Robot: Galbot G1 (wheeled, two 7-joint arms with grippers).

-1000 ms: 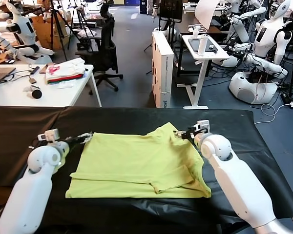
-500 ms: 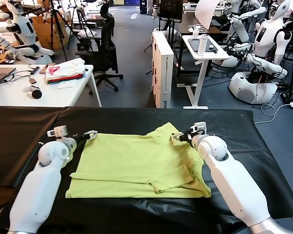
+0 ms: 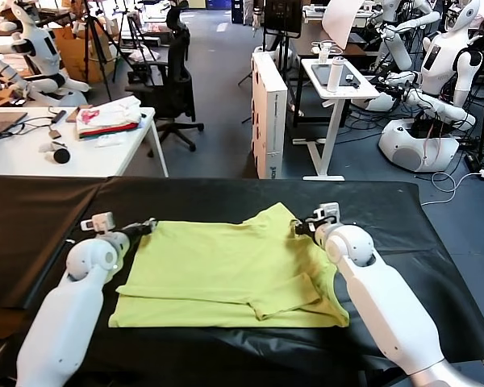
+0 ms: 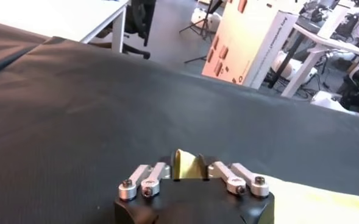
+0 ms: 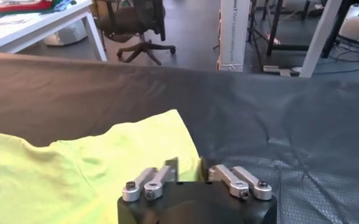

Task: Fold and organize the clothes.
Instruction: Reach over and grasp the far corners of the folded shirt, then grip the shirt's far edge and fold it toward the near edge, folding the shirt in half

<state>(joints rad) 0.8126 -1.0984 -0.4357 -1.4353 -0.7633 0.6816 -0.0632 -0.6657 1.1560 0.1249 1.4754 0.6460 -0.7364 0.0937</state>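
The lime yellow-green T-shirt (image 3: 226, 270) lies spread on the black-covered table (image 3: 48, 210), its right side folded over with a rumpled sleeve near the front. My left gripper (image 3: 145, 226) is at the shirt's far left corner. In the left wrist view a small fold of the shirt (image 4: 188, 165) stands pinched in the left gripper (image 4: 188, 169). My right gripper (image 3: 301, 226) is at the far right corner, by the raised shoulder. In the right wrist view the right gripper (image 5: 188, 170) is shut on the edge of the shirt (image 5: 75, 170).
Beyond the table stand a white desk with a white-and-pink fabric pile (image 3: 105, 117), an office chair (image 3: 173, 72), a tall cardboard box (image 3: 268, 113), a white standing desk (image 3: 339, 81) and other robots (image 3: 436, 89).
Both grippers went from open to shut on the shirt's far corners. The left gripper moved right to reach the corner; the right one shifted slightly.
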